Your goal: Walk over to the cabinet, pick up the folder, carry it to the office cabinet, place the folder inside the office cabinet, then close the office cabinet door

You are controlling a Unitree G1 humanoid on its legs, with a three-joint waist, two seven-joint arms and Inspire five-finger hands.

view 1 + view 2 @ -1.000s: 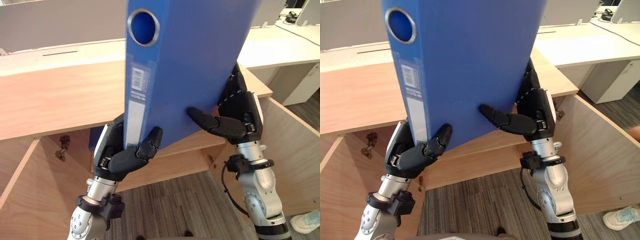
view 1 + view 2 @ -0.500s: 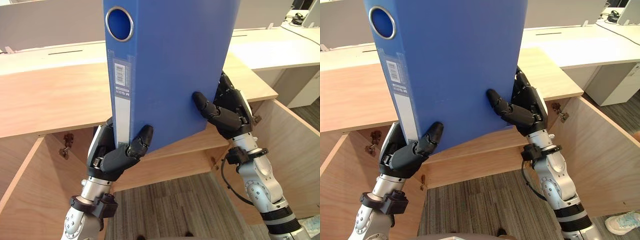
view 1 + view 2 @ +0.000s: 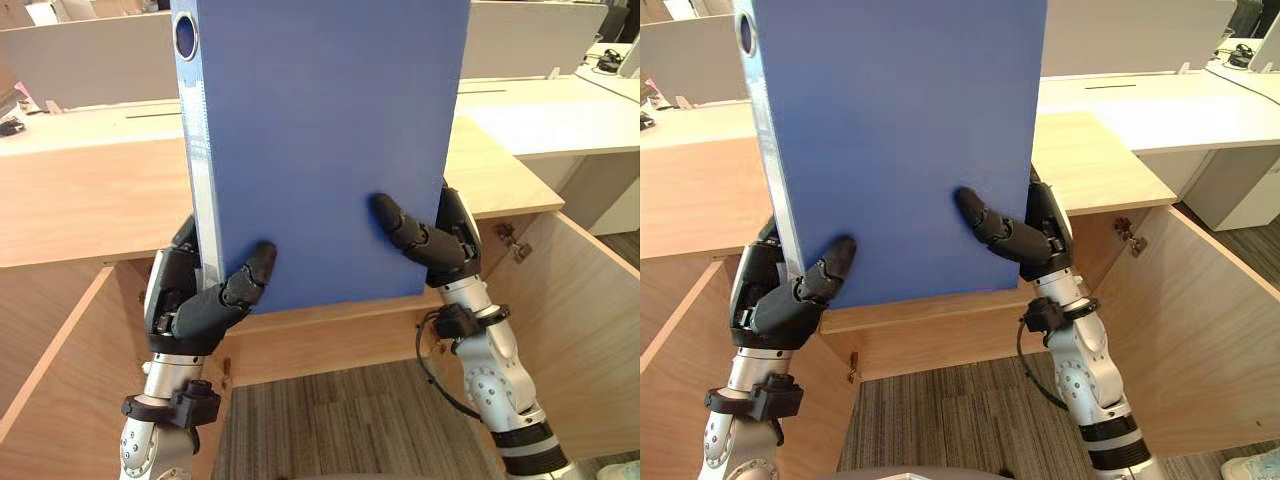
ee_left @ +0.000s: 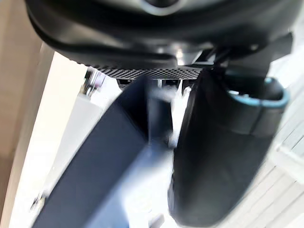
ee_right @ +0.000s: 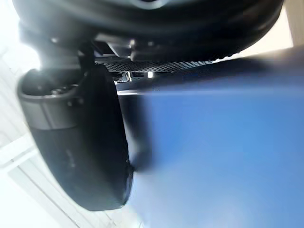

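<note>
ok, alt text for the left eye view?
Two dark robot hands grip a large blue folder upright by its lower corners, the left hand at the spine side, the right hand at the other edge. Behind it, a wooden cabinet with both doors open; grey carpet below.

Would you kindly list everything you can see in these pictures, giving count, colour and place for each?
folder: one, blue, upright in front of the cabinet, pinched between both hands
cabinet: one, light wood, low, behind the folder
left door: one, light wood, swung open
right door: one, light wood, swung open, with a metal hinge
desks: white, behind the cabinet; count unclear
carpet: grey, striped, on the floor between the doors
left hand: one, dark, at the folder's lower spine corner
right hand: one, dark, at the folder's lower right edge
</note>
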